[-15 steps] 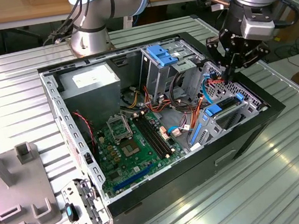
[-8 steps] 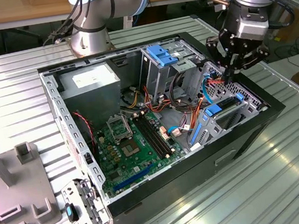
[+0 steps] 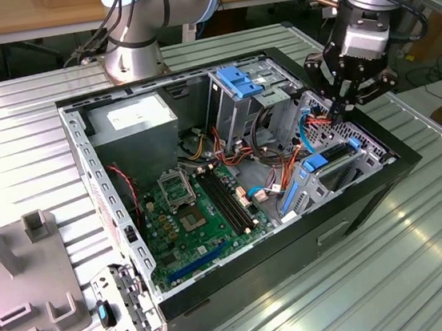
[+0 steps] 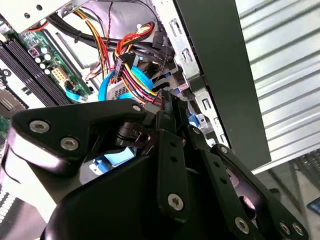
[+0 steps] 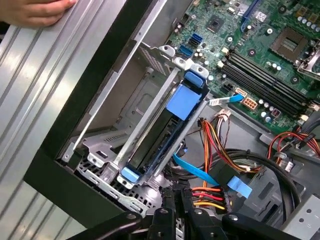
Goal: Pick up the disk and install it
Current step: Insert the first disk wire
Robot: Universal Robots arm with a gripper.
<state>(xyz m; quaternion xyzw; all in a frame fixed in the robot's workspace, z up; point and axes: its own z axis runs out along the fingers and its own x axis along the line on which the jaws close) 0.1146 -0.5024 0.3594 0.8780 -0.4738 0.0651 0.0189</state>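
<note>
Ribbed metal bench [image 3: 380, 275], with a grey fixture [image 3: 8, 272] parked at the exterior view's left edge and an open PC case [image 3: 242, 272] set mid-bench. Toward the edge at that view's right, the disk [image 3: 332, 160] is seen lying in the case's drive bay, looking slightly tilted. Just above it the gripper [image 3: 340, 109] is held, fingers closed on some coloured wires. Risk: the cable bundle [image 5: 215, 155] alongside could get snagged, or a half-seated disk jammed.

Disk [image 5: 162, 135] blue-framed, dark body; motherboard [image 3: 194, 209] green; gripper [image 3: 341, 106] black.
</note>
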